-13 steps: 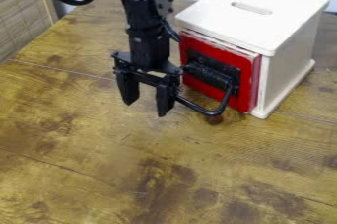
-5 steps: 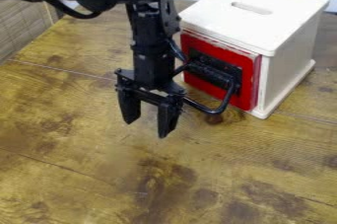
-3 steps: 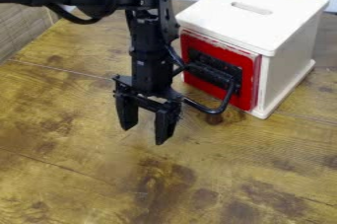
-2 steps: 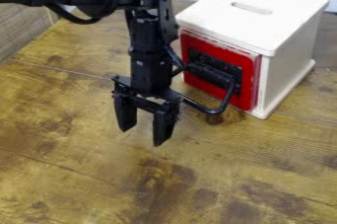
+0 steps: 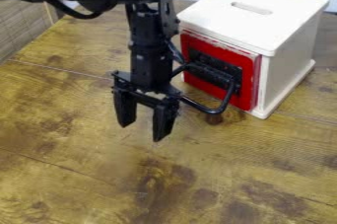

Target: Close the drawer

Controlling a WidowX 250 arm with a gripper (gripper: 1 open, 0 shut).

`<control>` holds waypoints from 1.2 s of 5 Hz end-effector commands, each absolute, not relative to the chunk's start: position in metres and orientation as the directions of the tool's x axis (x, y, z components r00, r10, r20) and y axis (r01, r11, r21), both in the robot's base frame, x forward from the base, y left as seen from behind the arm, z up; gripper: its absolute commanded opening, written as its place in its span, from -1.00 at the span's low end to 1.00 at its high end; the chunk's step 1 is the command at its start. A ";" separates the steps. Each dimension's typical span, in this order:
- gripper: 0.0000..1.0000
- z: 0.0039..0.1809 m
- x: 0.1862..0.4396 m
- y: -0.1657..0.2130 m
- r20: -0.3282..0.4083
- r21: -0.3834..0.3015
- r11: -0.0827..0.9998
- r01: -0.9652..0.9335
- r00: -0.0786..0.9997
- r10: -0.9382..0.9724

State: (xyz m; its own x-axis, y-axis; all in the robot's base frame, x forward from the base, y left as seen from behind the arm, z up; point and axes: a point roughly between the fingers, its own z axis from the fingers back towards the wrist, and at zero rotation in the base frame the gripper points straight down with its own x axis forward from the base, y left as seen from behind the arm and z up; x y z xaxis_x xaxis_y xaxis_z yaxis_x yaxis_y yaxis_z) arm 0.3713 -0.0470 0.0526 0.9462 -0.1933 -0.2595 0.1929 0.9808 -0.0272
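Observation:
The red drawer with its black front panel sits in the cream-white box at the upper right, its front close to the box face. Its large black loop handle sticks out toward the lower left, down near the table. My gripper hangs from the black arm just left of the handle, fingers pointing down and spread open, holding nothing. Its right finger is close to the handle loop; whether they touch I cannot tell.
The wooden table runs across the view. The box has a slot in its top. A wooden panel stands at the left edge. A pale wall lies behind the box.
The gripper has dropped lower and drifted slightly left in front of the drawer, still open. The drawer and box look unchanged.

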 end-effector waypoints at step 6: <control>1.00 0.073 0.397 -0.092 -0.208 -0.033 0.941 0.338 0.918 -0.337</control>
